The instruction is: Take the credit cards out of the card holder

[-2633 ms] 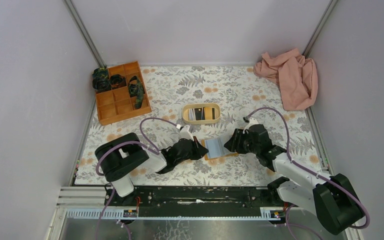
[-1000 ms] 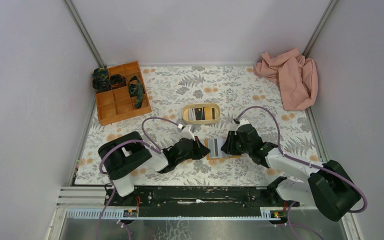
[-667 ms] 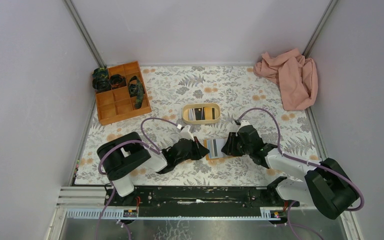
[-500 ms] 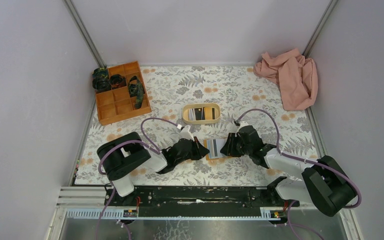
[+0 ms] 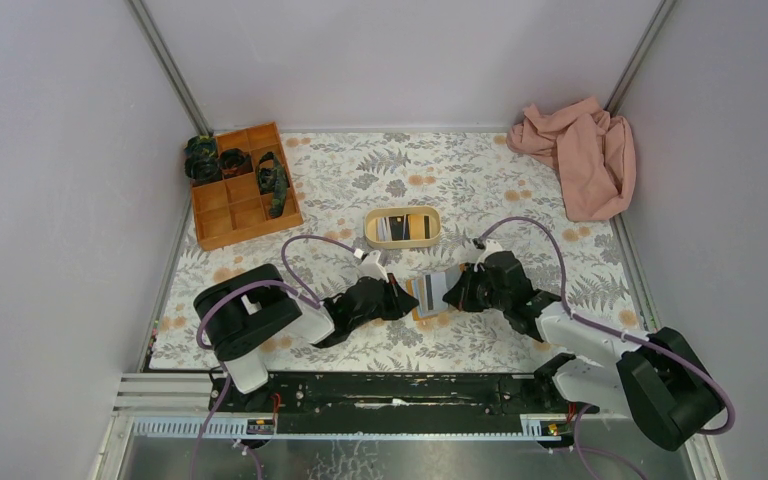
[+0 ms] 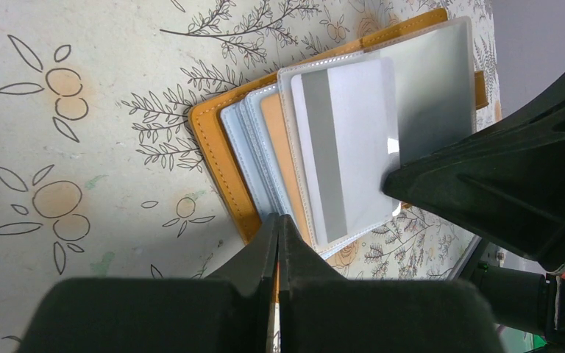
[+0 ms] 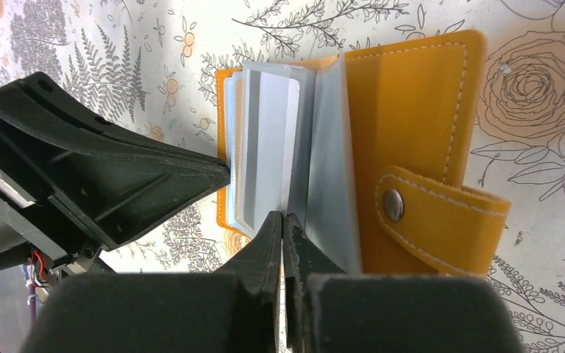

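Orange-tan card holder point(image 5: 428, 296) lies open; left end effector point(image 6: 278, 223) at nine o'clock, right end effector point(image 7: 283, 218) at three, both pressed together.

Orange card holder point(image 7: 412, 95) lies open, a silver card point(image 6: 360, 147) in its clear sleeve.

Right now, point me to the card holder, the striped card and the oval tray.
card holder point(image 7: 412, 110): right wrist view, orange open flap.
striped card point(image 6: 368, 140): left wrist view, white face beside the grey stripe.
oval tray point(image 5: 369, 228): top external view, left rim.
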